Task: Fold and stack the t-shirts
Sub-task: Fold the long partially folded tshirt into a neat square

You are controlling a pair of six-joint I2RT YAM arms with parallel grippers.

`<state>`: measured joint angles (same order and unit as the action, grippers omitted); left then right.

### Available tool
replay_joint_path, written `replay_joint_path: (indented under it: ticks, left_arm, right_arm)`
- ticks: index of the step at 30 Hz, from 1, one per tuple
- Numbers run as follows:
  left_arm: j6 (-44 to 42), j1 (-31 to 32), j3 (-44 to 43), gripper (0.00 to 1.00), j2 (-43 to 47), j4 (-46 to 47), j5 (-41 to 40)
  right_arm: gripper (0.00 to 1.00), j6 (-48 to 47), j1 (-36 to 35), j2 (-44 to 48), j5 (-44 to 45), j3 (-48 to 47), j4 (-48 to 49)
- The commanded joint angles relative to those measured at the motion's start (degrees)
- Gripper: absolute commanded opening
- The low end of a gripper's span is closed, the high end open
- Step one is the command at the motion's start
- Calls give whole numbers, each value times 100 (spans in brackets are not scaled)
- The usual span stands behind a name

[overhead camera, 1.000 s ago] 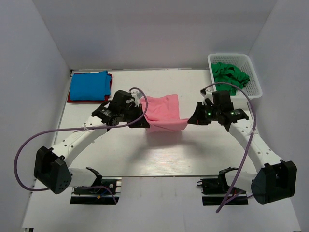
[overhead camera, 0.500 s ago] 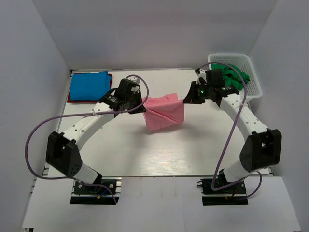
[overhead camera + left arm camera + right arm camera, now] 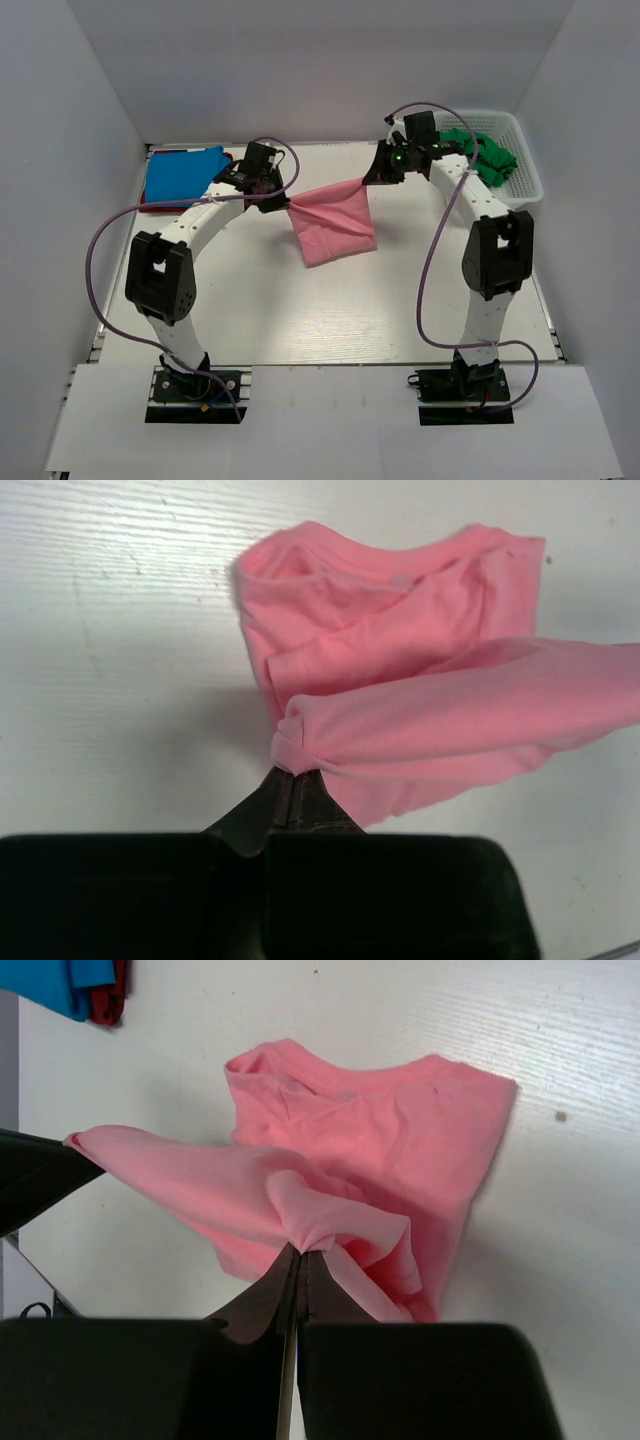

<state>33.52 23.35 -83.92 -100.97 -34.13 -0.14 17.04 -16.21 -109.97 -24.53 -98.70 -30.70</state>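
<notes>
White tabletop (image 3: 300, 310) in a white-walled booth: a salmon pink cloth t-shirt (image 3: 333, 224) is held stretched between two arms.

The left tool (image 3: 283, 203) is pinched shut on one corner of the pink shirt's upper edge, and the right tool (image 3: 372, 178) is clamped on the other corner, the one nearer the white plastic lattice basket (image 3: 525, 150). That taut edge is the shirt's long axis. It points toward the basket and slants to the far side as it nears it. The rest of the cloth drapes away from the edge toward the arm bases, and its lower folds rest on the tabletop. Dark green crumpled shirts (image 3: 480, 152) lie inside the basket. Well apart from the basket, past the left tool, a bright blue folded shirt (image 3: 180, 175) lies on a red one (image 3: 148, 206).
</notes>
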Motion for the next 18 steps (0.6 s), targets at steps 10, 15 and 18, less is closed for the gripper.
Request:
replay_joint_path:
  ticks: [10,15,18]
  left_arm:
    - [-56,-480,-931,0,-1256,680,365]
    - [-4,-542,-1380,85,-1733,731,208]
    - [-73,-613,-1740,100,-1900,846,277]
  right_arm:
    - [0,98,82,-1552,318,-1512,212]
    - [2,54,65,-2097,309,-1494,1091]
    - [6,159,109,-2327,686,-2065,1066]
